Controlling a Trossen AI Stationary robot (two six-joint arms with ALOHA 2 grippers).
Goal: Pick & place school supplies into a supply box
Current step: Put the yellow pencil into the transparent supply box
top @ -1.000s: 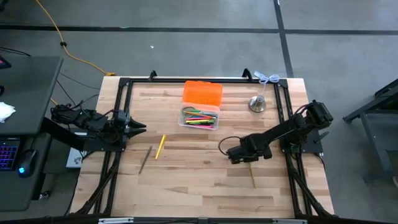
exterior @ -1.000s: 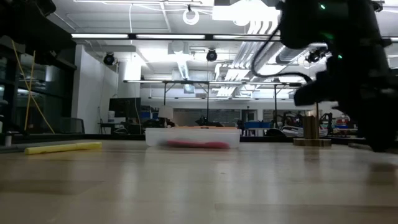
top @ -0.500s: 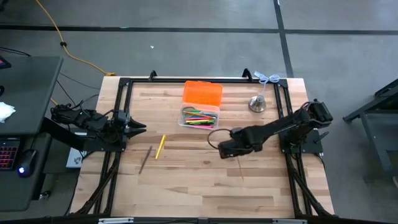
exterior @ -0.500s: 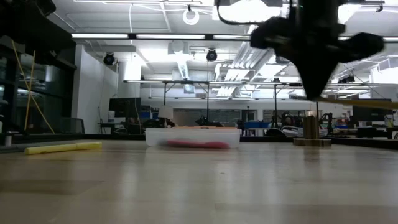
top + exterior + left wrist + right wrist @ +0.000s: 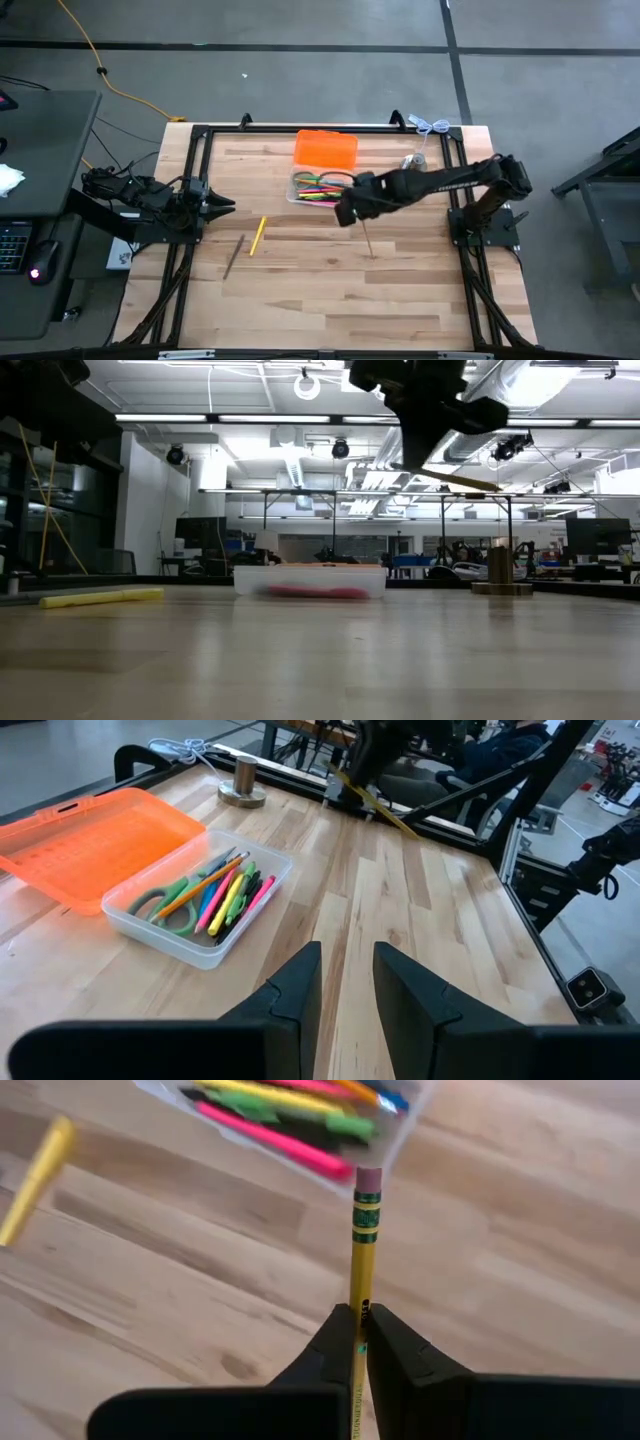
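Observation:
A yellow pencil with a green band and pink eraser sits in my right gripper, which hovers just near of the supply box. The low view shows the right gripper high above the table. The clear box holds several coloured pens and green-handled scissors; its orange lid lies open on the far side. A yellow marker and a dark pencil lie flat on the table. My left gripper waits open at the table's left edge. My right gripper pinches the pencil's shaft a short way behind the green band, between its two fingers, coming from above. The eraser end sticks out toward the box; the long part trails toward the near edge. The pencil is lifted clear, nearly level.
A silvery bell-like object stands at the far right, partly hidden under the right arm in the high view. A black frame runs around the tabletop. Bare wood lies in the near half of the table.
My right gripper has risen and travelled from the near right part of the table toward the far left, up to the supply box. The yellow pencil has come with it, lifted clear of the table.

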